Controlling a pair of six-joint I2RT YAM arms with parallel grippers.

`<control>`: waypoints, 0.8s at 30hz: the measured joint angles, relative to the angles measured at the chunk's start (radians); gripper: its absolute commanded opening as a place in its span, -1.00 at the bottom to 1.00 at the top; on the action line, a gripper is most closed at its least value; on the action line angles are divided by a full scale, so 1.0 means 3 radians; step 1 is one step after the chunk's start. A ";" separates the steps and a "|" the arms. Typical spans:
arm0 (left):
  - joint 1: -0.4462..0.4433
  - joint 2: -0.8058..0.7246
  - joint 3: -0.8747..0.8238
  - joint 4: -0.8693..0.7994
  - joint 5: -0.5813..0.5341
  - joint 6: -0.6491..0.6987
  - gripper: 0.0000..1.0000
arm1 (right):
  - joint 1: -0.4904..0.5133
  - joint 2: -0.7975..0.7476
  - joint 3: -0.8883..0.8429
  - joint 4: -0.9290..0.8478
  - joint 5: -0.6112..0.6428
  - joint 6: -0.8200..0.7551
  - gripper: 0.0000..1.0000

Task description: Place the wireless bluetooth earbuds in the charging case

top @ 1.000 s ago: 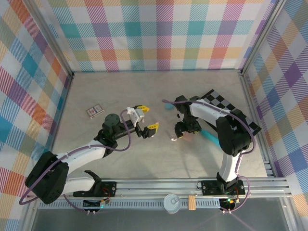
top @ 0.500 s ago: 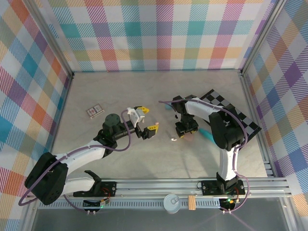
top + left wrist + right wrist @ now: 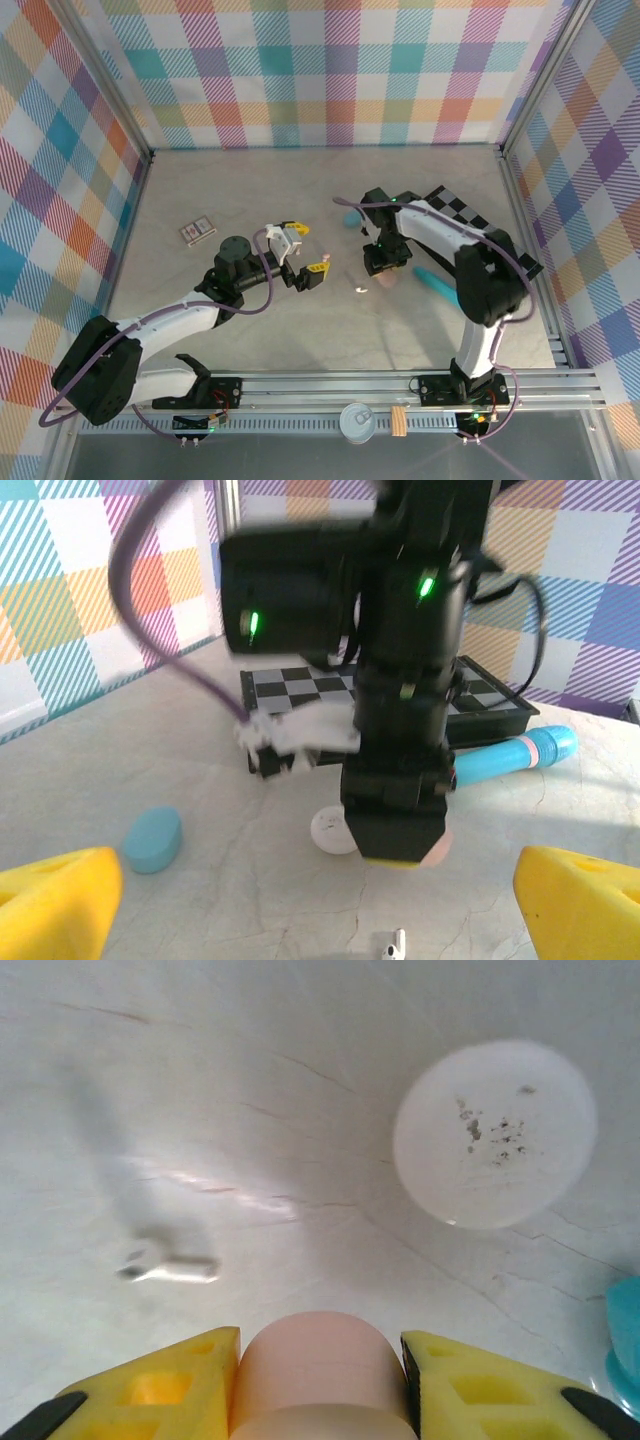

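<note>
Your right jaws clamp a pink case (image 3: 318, 1375) near the middle of the desk (image 3: 250, 180); your left jaws gape apart. A white earbud (image 3: 170, 1268) lies near the case. If the rounded case slips from the jaws, it could knock the earbud away.

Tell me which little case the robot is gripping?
The pink case, between the right end effector's yellow fingers; the white case and teal case lie free.

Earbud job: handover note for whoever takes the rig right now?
Left claw: open, empty, above the table.
Right claw: shut on the pink case.
White earbud lies loose on the table, near a white round case; teal case sits apart.
Done: pink case gripped. No earbud seen seated.
Left: pick up the earbud, insert it in a case.
</note>
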 measured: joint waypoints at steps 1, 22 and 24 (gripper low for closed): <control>0.0000 0.0013 0.0003 -0.0001 0.0000 -0.0003 0.99 | -0.0001 -0.0104 0.0004 0.0009 -0.0060 -0.0020 -0.21; -0.0055 0.0172 0.0231 -0.0364 0.0094 -0.0261 0.99 | -0.0005 -0.0356 0.0453 -0.0089 -0.0540 -0.0206 -0.22; -0.0055 0.0032 0.0231 -0.0479 0.0070 -0.0179 0.99 | -0.0001 -0.0159 0.0346 -0.0103 -0.0341 -0.0163 -0.22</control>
